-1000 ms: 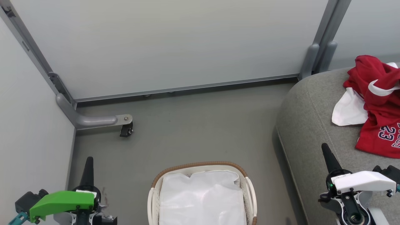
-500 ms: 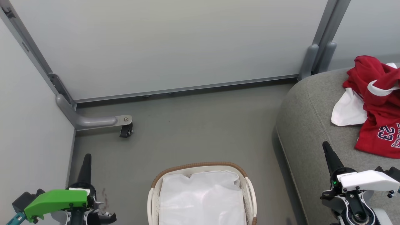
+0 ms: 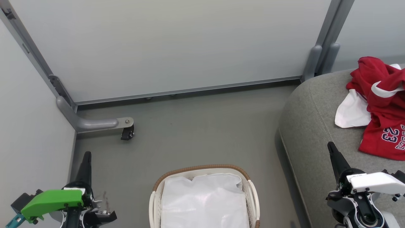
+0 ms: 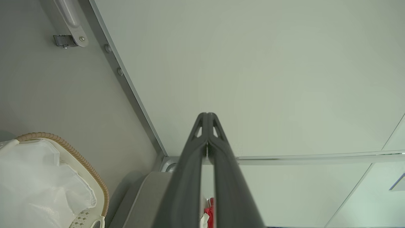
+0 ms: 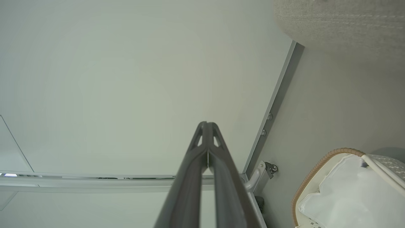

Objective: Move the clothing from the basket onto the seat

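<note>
Both grippers have edged slightly outward from the basket point(image 3: 202, 167) over the last second, while the basket and the clothing lie where they did. Left of the basket, the left gripper point(image 3: 86, 155) hangs over the grey floor point(image 3: 190, 133) close to the side wall. Its fingers are pressed together, and the left wrist view shows them meeting tip to tip. Further back on that same side, a small black caster point(image 3: 127, 133) stands on a grey bracket. A white cloth liner point(image 3: 204, 202) lies inside the basket. Right of the basket, near it but not touching, rises the seat point(image 3: 313, 126). The right gripper point(image 3: 332, 148) hovers above the seat's rounded edge, its fingers likewise pressed together. Furthest right of the basket, the clothing point(image 3: 384, 104) lies crumpled on the seat. White lining shows at its left side and "23" low down.
</note>
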### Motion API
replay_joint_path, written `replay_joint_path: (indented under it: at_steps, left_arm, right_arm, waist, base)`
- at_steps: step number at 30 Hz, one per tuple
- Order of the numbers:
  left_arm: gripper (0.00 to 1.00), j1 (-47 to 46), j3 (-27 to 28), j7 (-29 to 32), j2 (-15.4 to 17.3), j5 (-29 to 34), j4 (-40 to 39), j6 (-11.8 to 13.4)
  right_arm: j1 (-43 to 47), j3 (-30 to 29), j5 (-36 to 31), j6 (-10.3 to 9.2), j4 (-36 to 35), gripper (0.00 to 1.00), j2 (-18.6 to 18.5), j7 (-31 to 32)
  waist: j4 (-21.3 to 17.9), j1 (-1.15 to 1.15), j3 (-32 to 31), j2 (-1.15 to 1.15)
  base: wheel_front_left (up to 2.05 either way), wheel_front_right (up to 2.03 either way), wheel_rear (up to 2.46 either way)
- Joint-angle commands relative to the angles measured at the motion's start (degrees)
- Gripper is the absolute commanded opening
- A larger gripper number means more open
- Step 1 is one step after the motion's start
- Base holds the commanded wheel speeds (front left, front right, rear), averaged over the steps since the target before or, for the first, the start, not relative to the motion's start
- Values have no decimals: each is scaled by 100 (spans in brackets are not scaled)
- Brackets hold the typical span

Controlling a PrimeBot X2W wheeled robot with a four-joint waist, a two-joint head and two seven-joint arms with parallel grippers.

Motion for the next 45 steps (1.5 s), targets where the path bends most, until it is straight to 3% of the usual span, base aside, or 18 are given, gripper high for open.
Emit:
replay_joint_path:
  at_steps: [1,16,45]
  left_arm:
    - [0,-82,35,33,39,-129,-43,-28]
    - [0,-120,108,181,36,-628,-84,-35]
    - [0,-115,112,190,26,-604,-77,-34]
  right_arm:
    - [44,-25,129,-3,-48,0,-37,42]
    - [62,-76,669,-4,-100,0,-42,185]
    - [61,-73,651,-4,-95,0,-41,182]
  waist:
    - [-1,0,-2,0]
    - [-10,0,-18,0]
    - [-10,0,-18,0]
  base:
    - [0,0,0]
    - [0,0,0]
    - [0,0,0]
